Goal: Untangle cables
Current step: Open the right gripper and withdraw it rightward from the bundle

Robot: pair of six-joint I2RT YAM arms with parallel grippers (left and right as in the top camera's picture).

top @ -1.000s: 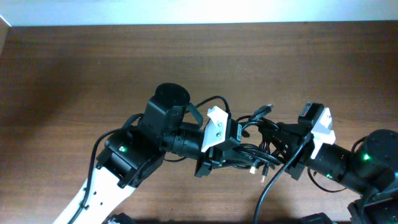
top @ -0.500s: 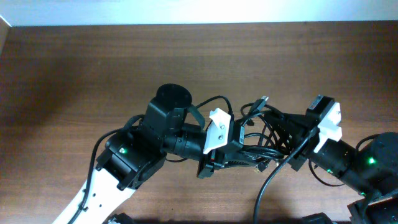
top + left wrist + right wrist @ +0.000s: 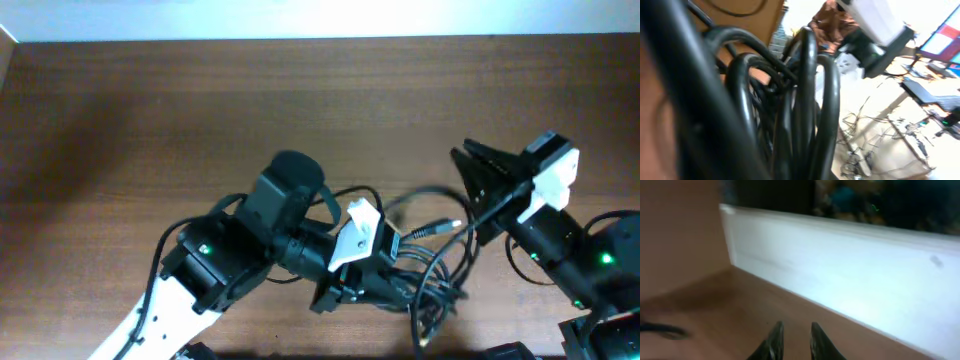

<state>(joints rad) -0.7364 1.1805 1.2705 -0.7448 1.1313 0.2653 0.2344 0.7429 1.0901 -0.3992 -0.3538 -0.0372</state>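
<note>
The cables (image 3: 435, 270) hang as one loose black tangle above the near half of the bench (image 3: 150, 110), a little right of its middle and well away from the far edge. The left pincer (image 3: 392, 288) is at the left side of that tangle, clamped together on the cables, its arm reaching in from the near left. In the left wrist view the cables (image 3: 810, 100) fill about the left half of the picture as several thick-looking black loops pressed side by side, too close and blurred to tell one cord from another. From above, loops spread out to the right of the grip and down toward the near edge, and one plug end (image 3: 447, 228) with a pale metallic tip sticks out on the far side of the bundle, pointing right.

The right pincer (image 3: 468, 170) is apart from the tangle, farther toward the far edge and to the right, with nothing in it. The right wrist view shows its pincer (image 3: 794, 336) with the fingertips (image 3: 775, 339) slightly apart and only bare bench (image 3: 715, 305) beyond them, with the white wall (image 3: 840, 265) along the far edge. A dark blurred strand (image 3: 655, 329) lies at that view's left border.
</note>
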